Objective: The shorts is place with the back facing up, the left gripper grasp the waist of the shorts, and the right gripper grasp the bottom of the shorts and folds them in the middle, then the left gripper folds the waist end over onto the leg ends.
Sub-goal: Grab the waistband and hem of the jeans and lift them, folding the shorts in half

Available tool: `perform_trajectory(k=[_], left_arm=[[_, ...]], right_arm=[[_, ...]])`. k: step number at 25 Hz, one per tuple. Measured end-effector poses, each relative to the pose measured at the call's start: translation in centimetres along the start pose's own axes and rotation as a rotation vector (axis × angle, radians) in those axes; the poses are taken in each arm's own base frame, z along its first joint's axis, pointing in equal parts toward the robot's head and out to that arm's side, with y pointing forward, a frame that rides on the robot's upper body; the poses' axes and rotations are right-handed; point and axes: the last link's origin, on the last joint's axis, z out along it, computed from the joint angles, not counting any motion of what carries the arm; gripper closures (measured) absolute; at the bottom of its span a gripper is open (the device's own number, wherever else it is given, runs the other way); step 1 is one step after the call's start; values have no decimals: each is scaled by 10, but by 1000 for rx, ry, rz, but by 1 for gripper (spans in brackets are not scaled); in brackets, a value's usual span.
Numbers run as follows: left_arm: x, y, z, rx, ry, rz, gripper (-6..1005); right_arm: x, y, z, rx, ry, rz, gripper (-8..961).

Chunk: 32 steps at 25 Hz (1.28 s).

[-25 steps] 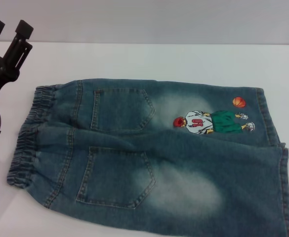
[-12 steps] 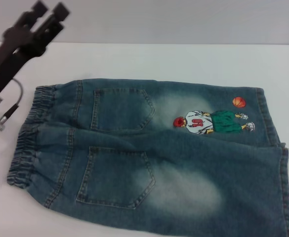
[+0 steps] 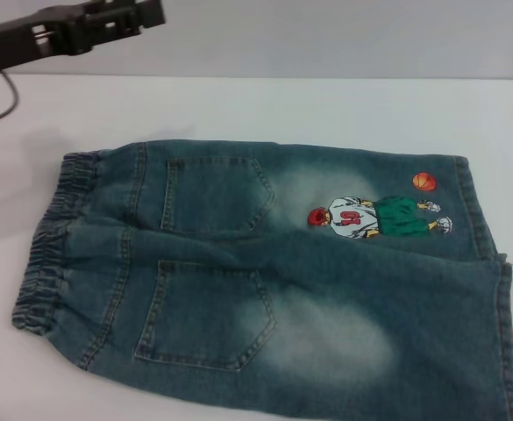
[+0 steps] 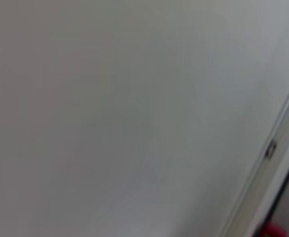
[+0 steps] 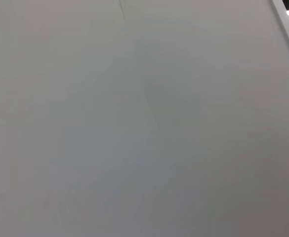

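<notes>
Where the white table (image 3: 344, 110) meets the pale grey wall, the head view shows a plain, bare room edge. The shorts (image 3: 265, 272) lie flat on this table with the back (image 3: 208, 254) facing up: two patch pockets, pale faded patches, and the embroidered cartoon player (image 3: 374, 217) with an orange ball (image 3: 423, 181). The waist of the shorts (image 3: 50, 246) points to the robot's left, and the leg ends (image 3: 493, 289) to its right — the nearer hem is cut off by the frame's edge. Both wrist views give mostly a blank pale surface, with its edge at the right. The left gripper (image 3: 138, 16) hangs high above the table's far left part, well apart from the denim, lying almost level and holding nothing; I cannot tell how wide its fingers stand. A thin cable (image 3: 6, 101) droops below its arm.
</notes>
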Motion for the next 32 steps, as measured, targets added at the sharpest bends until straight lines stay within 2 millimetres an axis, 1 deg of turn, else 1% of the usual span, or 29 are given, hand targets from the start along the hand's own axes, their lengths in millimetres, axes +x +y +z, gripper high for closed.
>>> perform_trajectory(k=[2, 4, 7, 10, 14, 20, 23, 24, 25, 27, 29, 32], left_arm=[[6, -1, -6, 21, -91, -7, 245], [7, -1, -13, 42, -185, -24, 246], [6, -1, -25, 62, -280, -55, 248], [-1, 1, -39, 61, -380, -110, 250], [-20, 5, -61, 64, -503, -183, 252], [-47, -2, -97, 182, -562, -304, 256], [-59, -5, -109, 240, -584, -362, 258], [-59, -5, -109, 240, -584, -362, 258], [-65, -6, -115, 263, -594, -383, 259], [-69, -8, -120, 293, -606, -403, 260], [-69, -8, -120, 293, -606, -403, 261], [-80, -11, -128, 356, -649, -442, 263]], right_arm=[[1, 0, 2, 0, 8, 0, 392], [3, 1, 3, 0, 17, 1, 392], [4, 1, 5, 5, 26, 1, 392], [4, 2, 8, 5, 28, 1, 392], [3, 3, 11, -1, 21, -1, 393], [4, 4, 16, -6, 26, -9, 393], [5, 4, 17, -6, 33, -15, 393], [5, 4, 17, -7, 35, -16, 394], [5, 4, 17, -9, 36, -16, 394], [5, 5, 18, -14, 38, -17, 394], [5, 6, 19, -18, 38, -17, 394], [6, 7, 19, -20, 38, -17, 394]])
